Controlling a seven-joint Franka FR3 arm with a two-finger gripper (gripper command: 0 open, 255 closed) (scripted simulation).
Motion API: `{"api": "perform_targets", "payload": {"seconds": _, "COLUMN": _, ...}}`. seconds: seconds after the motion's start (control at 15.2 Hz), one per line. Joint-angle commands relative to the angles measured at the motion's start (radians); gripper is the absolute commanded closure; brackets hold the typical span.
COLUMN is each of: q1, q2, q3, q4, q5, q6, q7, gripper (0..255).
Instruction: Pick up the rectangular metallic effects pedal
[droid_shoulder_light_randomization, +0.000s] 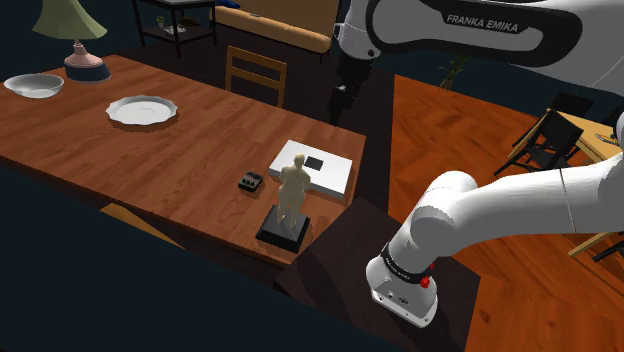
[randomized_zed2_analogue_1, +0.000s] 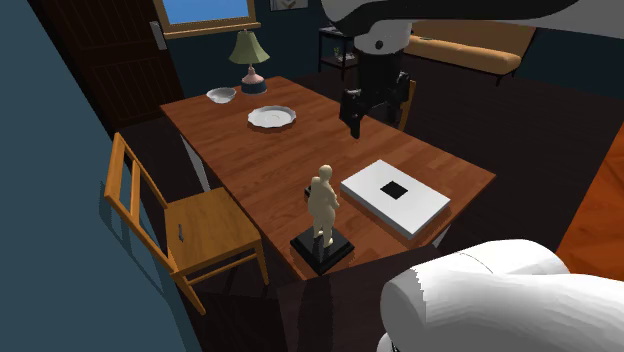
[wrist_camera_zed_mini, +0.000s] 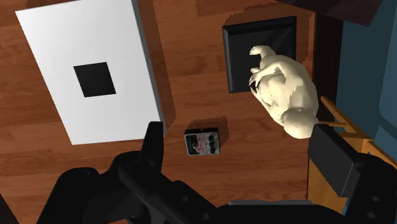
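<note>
The effects pedal (droid_shoulder_light_randomization: 250, 182) is a small dark rectangular box with a light faceplate, lying flat on the wooden table (droid_shoulder_light_randomization: 150, 150). It sits between a white flat slab (droid_shoulder_light_randomization: 312, 165) with a black square on it and a beige figurine (droid_shoulder_light_randomization: 292, 195) on a black base. My gripper (randomized_zed2_analogue_1: 375, 108) hangs well above the table, over its near end. In the wrist view the pedal (wrist_camera_zed_mini: 202, 141) lies far below, between my open gripper's (wrist_camera_zed_mini: 238, 137) fingers (wrist_camera_zed_mini: 153, 143), which hold nothing. The slab (wrist_camera_zed_mini: 89, 70) and the figurine (wrist_camera_zed_mini: 286, 89) flank the pedal.
A white plate (droid_shoulder_light_randomization: 142, 110), a bowl (droid_shoulder_light_randomization: 33, 85) and a table lamp (droid_shoulder_light_randomization: 75, 40) stand at the table's far end. One wooden chair (randomized_zed2_analogue_1: 170, 225) stands at the long side, another (droid_shoulder_light_randomization: 255, 75) behind the table. A sofa (droid_shoulder_light_randomization: 275, 25) is at the back.
</note>
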Motion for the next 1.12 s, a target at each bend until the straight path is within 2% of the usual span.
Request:
{"api": "perform_targets", "payload": {"seconds": 0.0, "q1": 0.0, "q2": 0.0, "q3": 0.0, "q4": 0.0, "q5": 0.0, "q6": 0.0, "q7": 0.0, "gripper": 0}}
{"api": "perform_targets", "payload": {"seconds": 0.53, "q1": -0.033, "q2": 0.262, "q3": 0.025, "q4": -0.013, "q5": 0.091, "q6": 0.225, "q7": 0.2, "gripper": 0}}
{"api": "perform_targets", "payload": {"seconds": 1.06, "q1": -0.052, "q2": 0.567, "q3": 0.03, "q4": 0.052, "q5": 0.183, "q6": 0.43, "q7": 0.358, "gripper": 0}}
